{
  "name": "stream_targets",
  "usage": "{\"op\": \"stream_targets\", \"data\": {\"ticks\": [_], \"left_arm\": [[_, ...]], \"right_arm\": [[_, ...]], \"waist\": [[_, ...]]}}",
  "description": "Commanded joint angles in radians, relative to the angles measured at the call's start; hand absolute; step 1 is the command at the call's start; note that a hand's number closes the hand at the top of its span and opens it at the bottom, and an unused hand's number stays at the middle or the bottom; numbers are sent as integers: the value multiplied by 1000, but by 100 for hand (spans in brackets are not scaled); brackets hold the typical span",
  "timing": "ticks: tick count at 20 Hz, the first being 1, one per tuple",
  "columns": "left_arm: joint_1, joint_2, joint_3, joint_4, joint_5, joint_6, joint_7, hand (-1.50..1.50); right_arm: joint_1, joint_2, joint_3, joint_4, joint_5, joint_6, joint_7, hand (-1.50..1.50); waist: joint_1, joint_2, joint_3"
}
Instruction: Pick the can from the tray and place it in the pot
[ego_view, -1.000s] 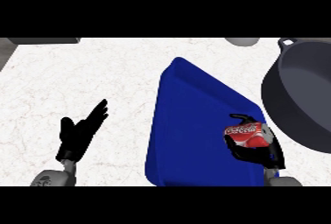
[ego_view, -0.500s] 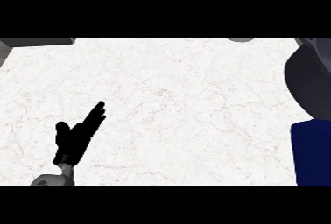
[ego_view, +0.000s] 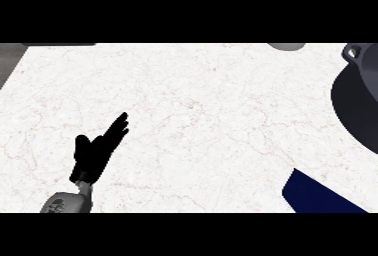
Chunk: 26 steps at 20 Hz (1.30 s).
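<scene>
Can: not visible anywhere in the head view; position cannot be told.

Tray (ego_view: 317, 197): dark blue, only one corner showing, at about 5 o'clock, cut off by the lower and right edges. Tipped up off the counter. Nothing seen on the visible part.

Pot (ego_view: 356, 107): dark grey, large and round, only its left portion showing, at about 3 o'clock, running off the right edge. Handle lug with a hole at its top, near 2 o'clock. Apart from the tray corner, with a strip of bare counter between them.

Counter (ego_view: 199, 115): white marble-patterned top with faint reddish veining, filling most of the view. Darker grey strip at the far left upper corner, about 10 o'clock. Small grey rounded shape at the top edge, about 1 o'clock, identity unclear.

Left hand (ego_view: 94, 152): black, on a grey forearm entering from the lower edge at about 8 o'clock. Fingers straight and released, pointing up and to the right, thumb set apart; holding nothing. Well apart from tray and pot.

Right hand: outside the view.
</scene>
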Motion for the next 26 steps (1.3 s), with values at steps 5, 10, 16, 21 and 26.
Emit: {"op": "stream_targets", "data": {"ticks": [5, 10, 16, 21, 26], "left_arm": [[-21, -36, -12, 32, -38, 23, 13, 0], [3, 15, 26, -19, 2, -33, 31, 0], [-17, 26, 42, 15, 10, -73, 2, 0], [-31, -39, 11, 35, -22, -21, 11, 0], [-1, -18, 5, -23, -31, -46, 24, 0]], "right_arm": [[46, -45, -49, -200, 79, -134, 101, 150], [41, -111, -61, -442, 83, -155, 402, 150], [-157, -201, 64, -445, 199, -199, 618, 150], [-327, -310, 186, -364, 278, -154, 749, 150], [-492, -274, 331, -270, 403, -162, 786, 150]], "waist": [[5, 4, -3], [10, 4, -4], [24, 7, -2], [36, 10, -2], [34, 7, -1]]}}
